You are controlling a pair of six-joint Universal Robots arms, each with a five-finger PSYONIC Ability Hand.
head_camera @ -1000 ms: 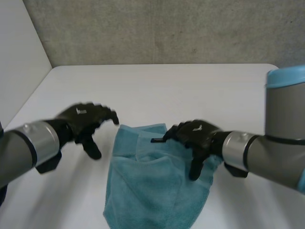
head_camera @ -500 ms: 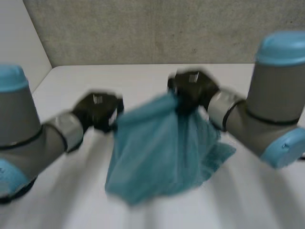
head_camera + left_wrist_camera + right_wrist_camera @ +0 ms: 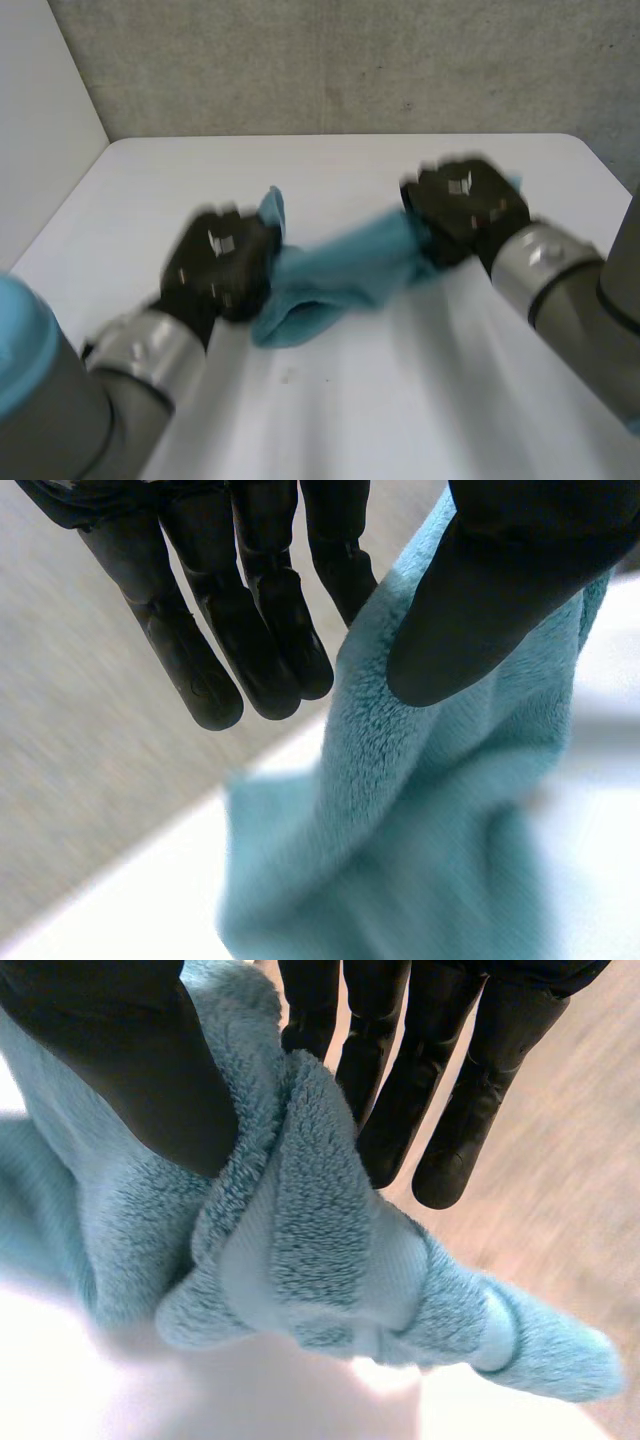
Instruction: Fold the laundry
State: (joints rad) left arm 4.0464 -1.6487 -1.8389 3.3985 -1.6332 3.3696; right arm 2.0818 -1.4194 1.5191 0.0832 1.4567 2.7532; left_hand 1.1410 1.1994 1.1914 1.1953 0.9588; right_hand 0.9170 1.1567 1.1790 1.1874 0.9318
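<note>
A teal fleece towel [image 3: 335, 275] hangs stretched between my two hands above the white table [image 3: 330, 400], sagging in the middle. My left hand [image 3: 222, 262] pinches one end, with a corner sticking up past it. In the left wrist view its thumb [image 3: 490, 600] presses the towel [image 3: 440, 780] against the fingers [image 3: 260, 620]. My right hand [image 3: 465, 208] grips the other end. The right wrist view has its thumb [image 3: 130, 1060] and fingers [image 3: 400, 1090] closed on a bunched corner of the towel [image 3: 310, 1250], whose hemmed tip pokes out beyond the fingertips.
The white table runs back to a grey concrete wall [image 3: 350, 60]. A white side panel [image 3: 40, 120] stands at the table's far left corner.
Both hands closed on the towel's far corners, lifted it off the table and pulled apart. The towel now hangs taut between them instead of lying crumpled.
</note>
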